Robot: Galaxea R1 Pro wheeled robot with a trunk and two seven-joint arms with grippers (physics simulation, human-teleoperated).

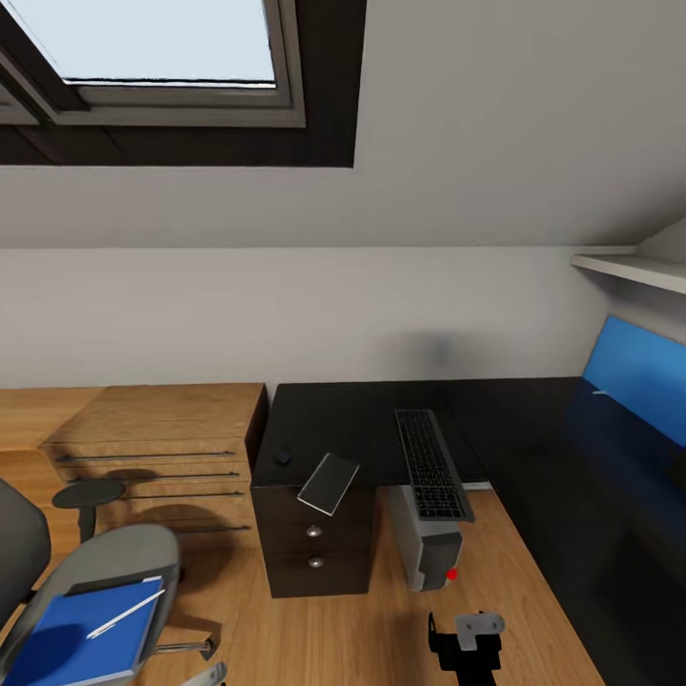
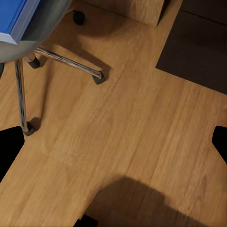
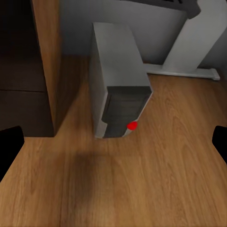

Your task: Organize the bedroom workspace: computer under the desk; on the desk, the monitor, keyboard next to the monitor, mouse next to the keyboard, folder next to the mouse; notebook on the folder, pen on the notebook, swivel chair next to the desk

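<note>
Soft, even daylight; clean simulator renders.
A skylight (image 1: pixel 162 43) glows bright overhead; the glossy desk (image 1: pixel 534 448) reflects blue; soft shadows pool on the floor (image 2: pixel 142 142); wrist views look slightly blurred.

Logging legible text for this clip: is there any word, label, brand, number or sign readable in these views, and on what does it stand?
None can be read.
keyboard: key legends are too small and blurred to read.
computer: a plain red dot on the front, no lettering visible.
folder and notebook: covers look blank.
</note>
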